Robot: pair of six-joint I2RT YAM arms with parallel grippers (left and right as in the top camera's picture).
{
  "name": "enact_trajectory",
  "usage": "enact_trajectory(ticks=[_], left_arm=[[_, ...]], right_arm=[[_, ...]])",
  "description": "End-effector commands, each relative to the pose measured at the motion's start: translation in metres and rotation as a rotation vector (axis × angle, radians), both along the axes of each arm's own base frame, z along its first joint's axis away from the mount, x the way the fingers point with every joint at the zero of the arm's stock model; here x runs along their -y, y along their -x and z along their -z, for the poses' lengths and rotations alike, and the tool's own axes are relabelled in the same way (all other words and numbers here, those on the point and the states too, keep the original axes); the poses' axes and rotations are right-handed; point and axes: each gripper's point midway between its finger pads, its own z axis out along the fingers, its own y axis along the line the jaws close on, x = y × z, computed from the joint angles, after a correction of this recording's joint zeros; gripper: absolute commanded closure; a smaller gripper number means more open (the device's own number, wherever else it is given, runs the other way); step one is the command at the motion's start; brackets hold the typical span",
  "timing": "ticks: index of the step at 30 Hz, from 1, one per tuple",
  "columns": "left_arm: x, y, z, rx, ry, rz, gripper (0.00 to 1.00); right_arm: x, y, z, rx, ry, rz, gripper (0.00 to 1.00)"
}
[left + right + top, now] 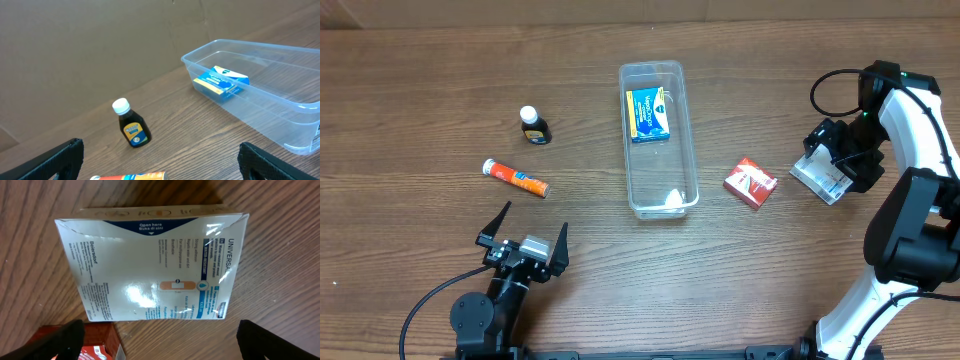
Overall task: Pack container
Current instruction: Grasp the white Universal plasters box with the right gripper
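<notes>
clear container (624, 120), blue box (648, 114), red box (750, 182)

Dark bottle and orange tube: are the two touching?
Apart. The overhead view shows a plain gap between the dark bottle and the orange tube.

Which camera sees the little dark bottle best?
The left wrist camera: the bottle stands close, white cap and yellow label clear. Overhead shows it tiny, from above. The right wrist camera misses it.

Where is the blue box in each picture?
Overhead: the blue box lies in the far half of the clear bin.
Left wrist: right of middle, inside the bin.
Right wrist: not in it.
Landmark: the dark bottle, left of the bin in both views.
</notes>
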Motion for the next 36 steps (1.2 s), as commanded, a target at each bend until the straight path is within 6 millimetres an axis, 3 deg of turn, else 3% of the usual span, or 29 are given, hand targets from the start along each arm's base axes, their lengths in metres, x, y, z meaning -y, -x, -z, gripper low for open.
enact_trajectory(ticks=[1, 6, 9, 15, 20, 25, 31, 36], left_arm=[[-0.003, 0.000, 0.000, -0.001, 0.013, -0.012, 0.00], [-0.003, 0.000, 0.000, -0.001, 0.013, -0.012, 0.00], [-0.003, 0.000, 0.000, -0.001, 0.013, -0.012, 0.00], [-0.003, 0.000, 0.000, -0.001, 0.013, -0.012, 0.00], [-0.003, 0.000, 0.000, -0.001, 0.013, -0.012, 0.00], [-0.003, 0.000, 0.000, -0.001, 0.013, -0.012, 0.00], [-0.003, 0.000, 0.000, -0.001, 0.013, -0.012, 0.00], [-0.003, 0.000, 0.000, -0.001, 0.013, -0.012, 0.00]], right_arm=[[0.002, -0.005, 0.001, 0.022, 0.006, -0.004, 0.00], [0.006, -0.019, 0.002, 0.084, 0.019, -0.108, 0.00], [0.019, -0.025, 0.002, 0.100, 0.090, -0.129, 0.00], [0.024, -0.018, 0.008, 0.071, 0.119, -0.155, 0.00], [0.014, -0.001, 0.043, 0.045, 0.078, -0.165, 0.00], [0.013, -0.001, 0.043, 0.047, 0.071, -0.197, 0.00], [0.004, -0.034, 0.042, 0.205, 0.020, -0.399, 0.00], [0.015, -0.063, 0.037, 0.313, 0.100, -0.519, 0.00]])
